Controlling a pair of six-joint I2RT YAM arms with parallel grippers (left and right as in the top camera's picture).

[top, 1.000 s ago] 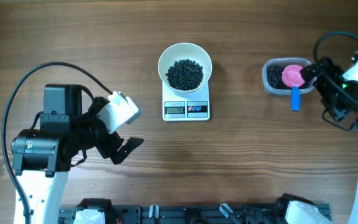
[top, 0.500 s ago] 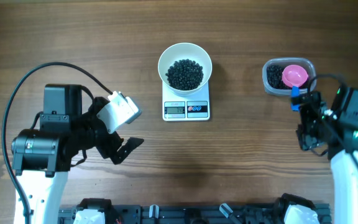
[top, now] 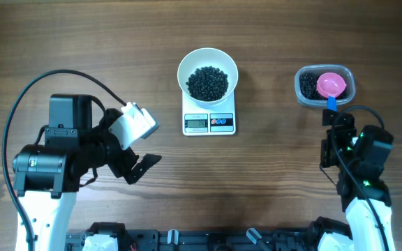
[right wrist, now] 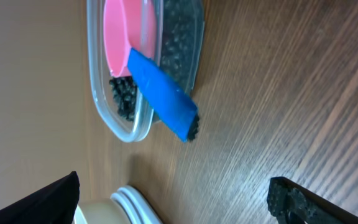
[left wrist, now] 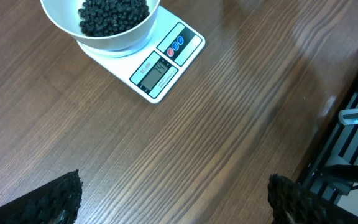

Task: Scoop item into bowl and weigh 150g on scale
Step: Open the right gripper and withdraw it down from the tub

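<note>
The right gripper (top: 335,125) has come down toward the scoop's handle at the near side of the tub, jaws wide and empty. The scoop (top: 331,85) lies in the tub, blue handle over the rim. The bowl (top: 184,66) sits on the scale (top: 209,123) with a pile of beads (top: 207,82) inside. The left gripper (top: 139,166) hangs wide, well apart. Scooping looks set to go on, though the display is too small to read.

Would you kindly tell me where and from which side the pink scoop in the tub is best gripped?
Probably the blue handle, which juts over the tub's rim toward the right pincer: come from that near side, closing across its width. Its pink cup lies among the beads.
</note>
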